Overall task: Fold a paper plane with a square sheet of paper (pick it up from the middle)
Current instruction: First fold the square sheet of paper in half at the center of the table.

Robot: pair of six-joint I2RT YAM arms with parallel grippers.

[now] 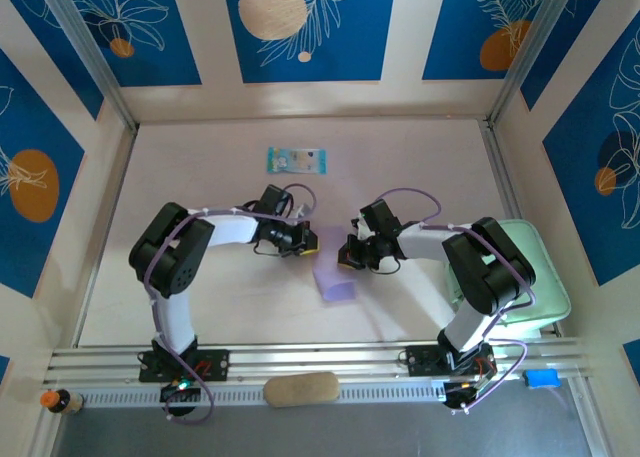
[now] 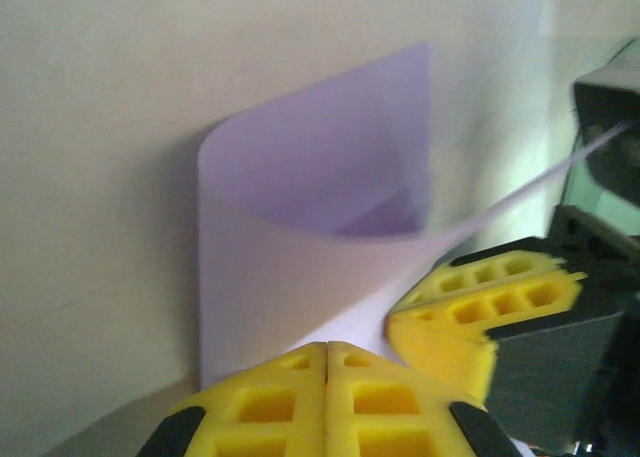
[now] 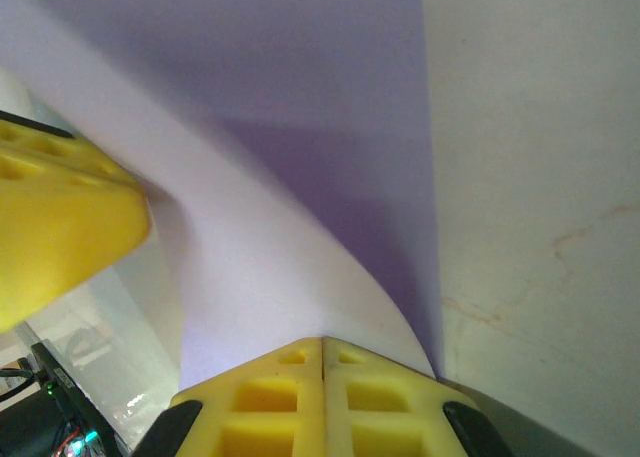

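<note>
Together, left gripper and right gripper clamp closed onto the curled square sheet of paper

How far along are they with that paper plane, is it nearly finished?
Barely begun. Done: the square sheet of paper has been gripped. In hand: the left fingers and the right fingers are each shut on it, bending it over into a soft curl. Left: no sharp crease or pointed nose shows, so all the folds seem yet to be made.
</note>
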